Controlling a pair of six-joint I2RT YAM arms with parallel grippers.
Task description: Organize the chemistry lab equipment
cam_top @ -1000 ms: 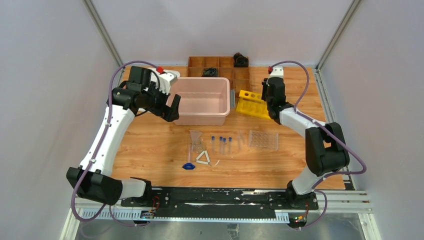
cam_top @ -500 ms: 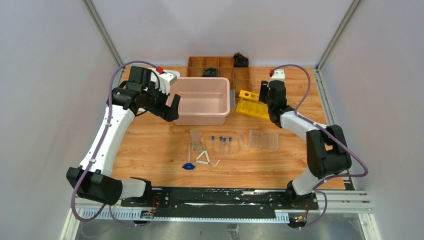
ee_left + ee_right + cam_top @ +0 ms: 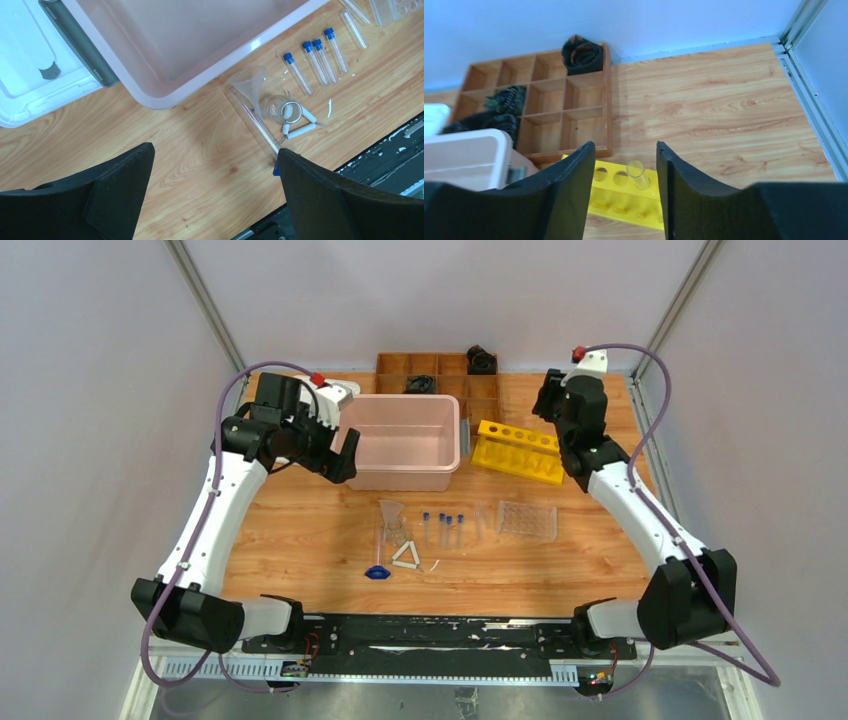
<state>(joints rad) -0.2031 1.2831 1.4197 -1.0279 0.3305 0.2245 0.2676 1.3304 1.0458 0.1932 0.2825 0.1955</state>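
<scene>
Several clear blue-capped tubes (image 3: pixel 443 529) lie in the middle of the table and also show in the left wrist view (image 3: pixel 315 61). Left of them lie a clear glass funnel (image 3: pixel 391 511) (image 3: pixel 249 85), a small white triangle (image 3: pixel 405 555) (image 3: pixel 298 125) and a tiny blue piece (image 3: pixel 377 572). A clear tube rack (image 3: pixel 527 520) lies to their right. My left gripper (image 3: pixel 345 455) (image 3: pixel 214 156) is open and empty, above the table at the pink bin's left front corner. My right gripper (image 3: pixel 552 400) (image 3: pixel 625 147) is open and empty, above a yellow rack (image 3: pixel 520 450) (image 3: pixel 624 202). That rack holds one clear uncapped tube (image 3: pixel 638 175).
A pink bin (image 3: pixel 405 478) (image 3: pixel 150 97) stands at the back centre, with a white lid (image 3: pixel 30 60) to its left. A brown wooden compartment tray (image 3: pixel 440 368) (image 3: pixel 609 100) with black objects stands behind it. A long glass rod (image 3: pixel 257 125) and a small glass vessel (image 3: pixel 277 107) lie by the funnel.
My right gripper has risen and drawn back to the right, away from the yellow rack, and its elbow has swung outward. The left arm has not moved.
</scene>
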